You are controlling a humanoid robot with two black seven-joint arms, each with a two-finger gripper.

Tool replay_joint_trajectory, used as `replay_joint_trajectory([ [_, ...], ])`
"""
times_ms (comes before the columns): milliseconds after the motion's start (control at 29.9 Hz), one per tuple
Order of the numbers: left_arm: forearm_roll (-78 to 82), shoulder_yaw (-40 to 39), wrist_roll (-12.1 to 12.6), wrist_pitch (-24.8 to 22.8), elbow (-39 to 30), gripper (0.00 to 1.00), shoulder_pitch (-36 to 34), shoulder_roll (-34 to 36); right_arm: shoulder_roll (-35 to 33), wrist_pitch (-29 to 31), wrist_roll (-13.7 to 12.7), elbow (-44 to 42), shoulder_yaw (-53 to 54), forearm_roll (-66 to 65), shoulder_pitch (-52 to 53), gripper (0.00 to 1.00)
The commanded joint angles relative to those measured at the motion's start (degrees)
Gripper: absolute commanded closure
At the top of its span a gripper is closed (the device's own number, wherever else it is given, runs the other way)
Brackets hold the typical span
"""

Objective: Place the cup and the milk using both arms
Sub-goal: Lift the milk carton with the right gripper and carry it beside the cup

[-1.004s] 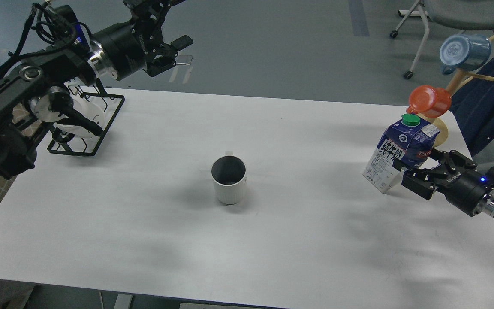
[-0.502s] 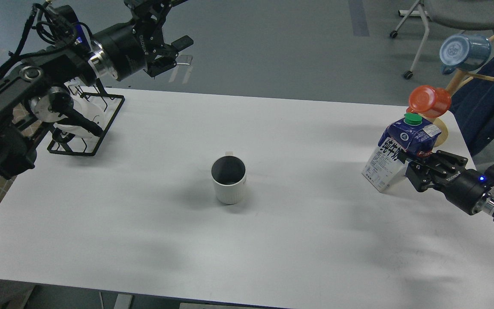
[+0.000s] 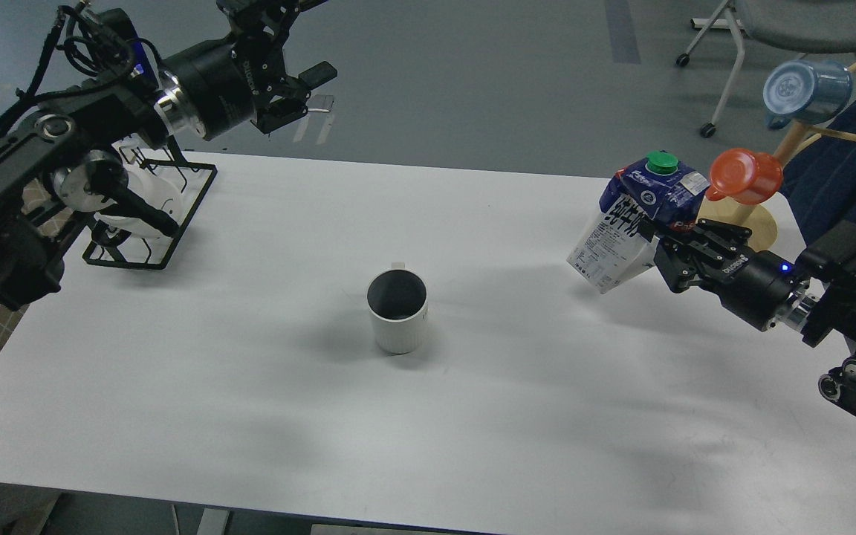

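One carton, the milk [image 3: 636, 223], tilts right of the cup [image 3: 397, 309], pinched mid-height by right gripper [image 3: 658, 249]; likely top-heavy, squashy; left gripper [image 3: 302, 82] empty, spread.

Orange cup [image 3: 746, 175] and blue cup [image 3: 805, 92] hang on wooden rack [image 3: 799, 136].

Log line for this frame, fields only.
right gripper: shut on milk, tilted, off table | left gripper: open, empty | cup: upright, mid-table
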Motion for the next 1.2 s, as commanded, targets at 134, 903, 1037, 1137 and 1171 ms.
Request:
replay_joint_trajectory([
  [134,0.0,0.1,0.0,0.1,0.0,0.02,0.1,-0.2,9.2,0.0,0.0,-1.6,-9.3,0.0,6.3,1.00],
  [903,0.0,0.2,0.0,-0.2,0.0,0.02,0.2,-0.1,24.4,0.0,0.0,-11.9,-14.9,0.3,9.9,1.00],
  [1037,0.0,0.2,0.0,-0.3,0.0,0.02,0.3,-0.1,25.8,0.0,0.0,-13.0,-14.9,0.4,9.9,1.00],
  [1137,0.0,0.2,0.0,-0.3,-0.1,0.02,0.3,0.0,25.9,0.0,0.0,-13.1,-14.9,0.5,9.9,1.00],
  [1171,0.0,0.2,0.0,-0.3,0.0,0.02,0.3,0.0,25.9,0.0,0.0,-13.1,-14.9,0.5,9.9,1.00],
])
